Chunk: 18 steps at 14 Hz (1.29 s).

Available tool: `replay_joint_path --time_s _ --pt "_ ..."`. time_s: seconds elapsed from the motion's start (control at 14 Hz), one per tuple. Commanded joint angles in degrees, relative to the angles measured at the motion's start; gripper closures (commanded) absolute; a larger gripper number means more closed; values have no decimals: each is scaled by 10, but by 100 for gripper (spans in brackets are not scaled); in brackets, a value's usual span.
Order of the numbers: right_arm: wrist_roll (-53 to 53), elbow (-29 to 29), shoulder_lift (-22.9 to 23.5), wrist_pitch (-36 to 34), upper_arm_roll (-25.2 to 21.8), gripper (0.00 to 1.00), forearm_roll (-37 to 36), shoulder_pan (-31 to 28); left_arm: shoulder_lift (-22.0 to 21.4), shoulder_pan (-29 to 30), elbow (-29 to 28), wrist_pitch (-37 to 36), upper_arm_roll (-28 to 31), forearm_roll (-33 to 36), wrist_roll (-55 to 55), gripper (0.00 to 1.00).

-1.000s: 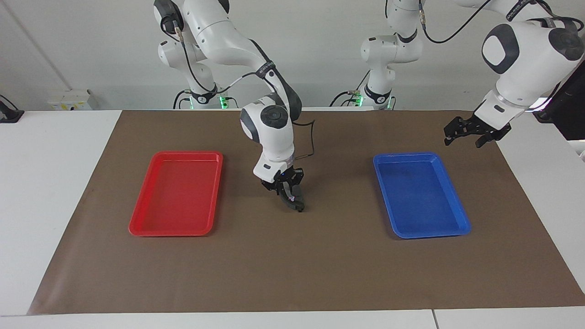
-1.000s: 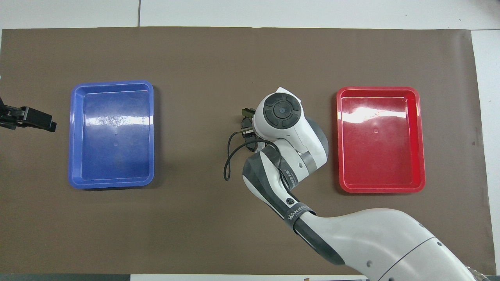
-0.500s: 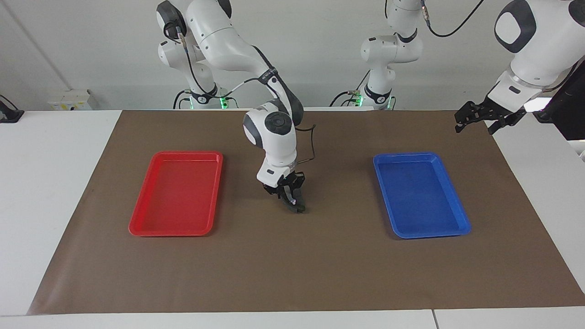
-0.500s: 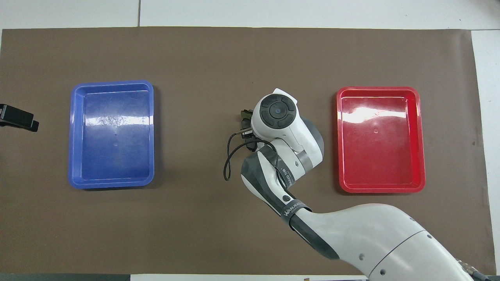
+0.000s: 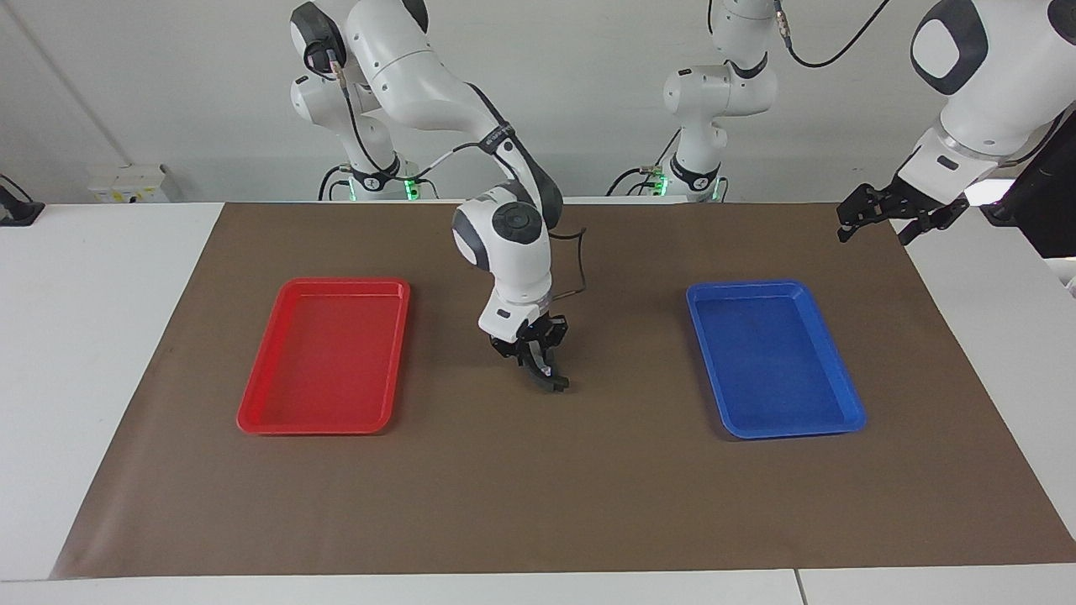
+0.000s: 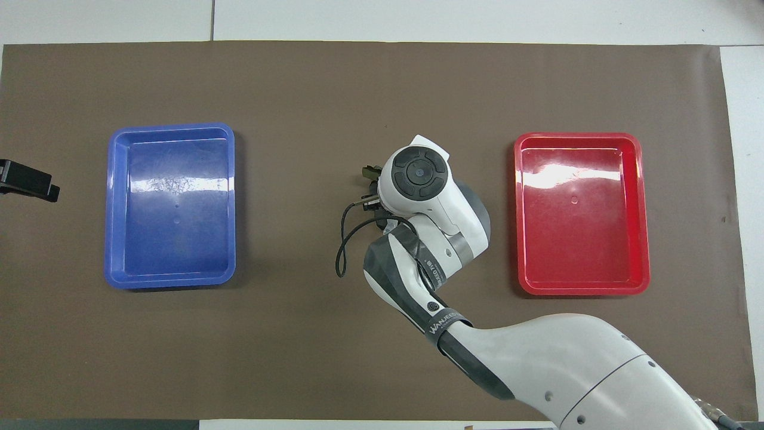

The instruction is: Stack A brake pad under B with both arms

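My right gripper [image 5: 538, 363] is low over the middle of the brown mat, between the two trays. It is shut on a dark pad [image 5: 548, 380] held tilted, its lower end at the mat. A small pale spot shows on it, so I read it as B. In the overhead view the right wrist covers all but a dark tip of the pad [image 6: 371, 174]. The A brake pad cannot be told apart; it is hidden under the gripper or the held pad. My left gripper [image 5: 876, 227] is open and empty, raised over the mat's edge at the left arm's end, and waits.
A red tray [image 5: 324, 424] lies toward the right arm's end and a blue tray [image 5: 777, 428] toward the left arm's end; nothing shows in either. A black cable [image 6: 343, 251] loops off the right wrist.
The right gripper has shifted slightly toward the left arm's end with the pad. The left gripper rose and drew back from the blue tray, then held still.
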Motion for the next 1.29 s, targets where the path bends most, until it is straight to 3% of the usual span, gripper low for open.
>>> replay_joint_path --time_s 0.0,0.5,0.57,0.64,1.14,1.21 --pt "11 8 8 14 2 100 0 3 -7 2 -2 -4 -4 4 2 0" --pt "12 17 23 15 2 100 -4 8 -7 5 -2 -2 -4 -7 1 0" --pt "13 16 23 16 2 98 -4 8 -7 5 -2 -1 -4 -9 1 0" --pt "12 16 23 16 2 88 -3 7 -7 5 -2 -1 -4 -9 1 0" --pt "13 21 23 11 2 85 -1 1 -7 4 -3 -2 -4 -8 0 0" --pt "13 20 23 12 2 79 -1 1 -7 4 -3 -2 -4 -8 1 0"
